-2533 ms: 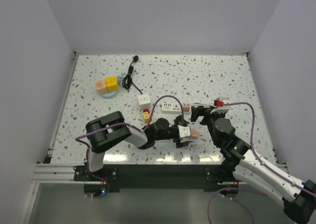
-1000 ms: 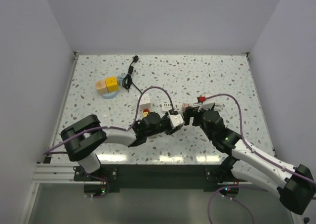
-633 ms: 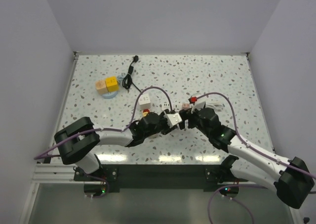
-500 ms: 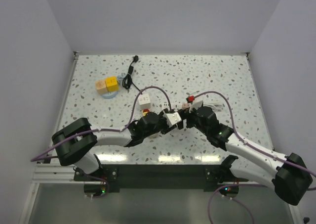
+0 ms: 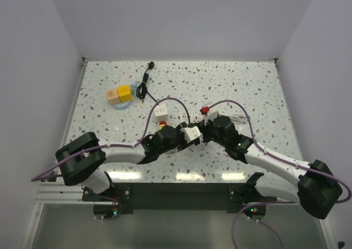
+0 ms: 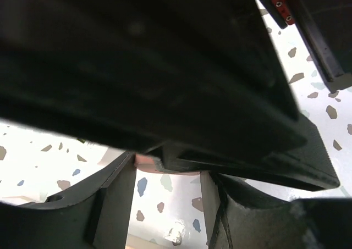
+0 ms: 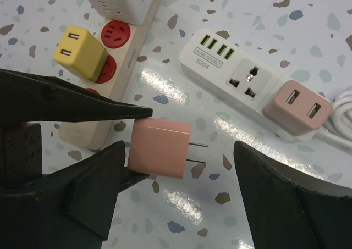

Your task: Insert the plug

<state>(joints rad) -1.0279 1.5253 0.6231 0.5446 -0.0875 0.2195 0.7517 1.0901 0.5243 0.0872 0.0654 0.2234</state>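
The pink plug (image 7: 160,148) hangs above the table with its two prongs pointing right. My left gripper (image 6: 165,205) is shut on it; its black fingers (image 7: 82,103) pinch the plug from above and below in the right wrist view. My right gripper (image 7: 181,150) is open, one finger on each side of the plug and neither touching it. In the left wrist view only a pink edge of the plug (image 6: 146,161) shows, as the right arm blocks most of that view. The white power strip (image 7: 236,73) with an empty socket lies just beyond. From above, both grippers meet at mid table (image 5: 198,131).
A second pink plug (image 7: 297,107) sits in the white strip's right end. A cream strip with red sockets (image 7: 118,56) holds a yellow plug (image 7: 80,54). Yellow blocks (image 5: 124,92) and a black cable (image 5: 144,84) lie at the far left.
The right arm has swung left toward the left gripper, so its open fingers now straddle the pink plug. The left gripper has closed on the plug and shifted slightly left.
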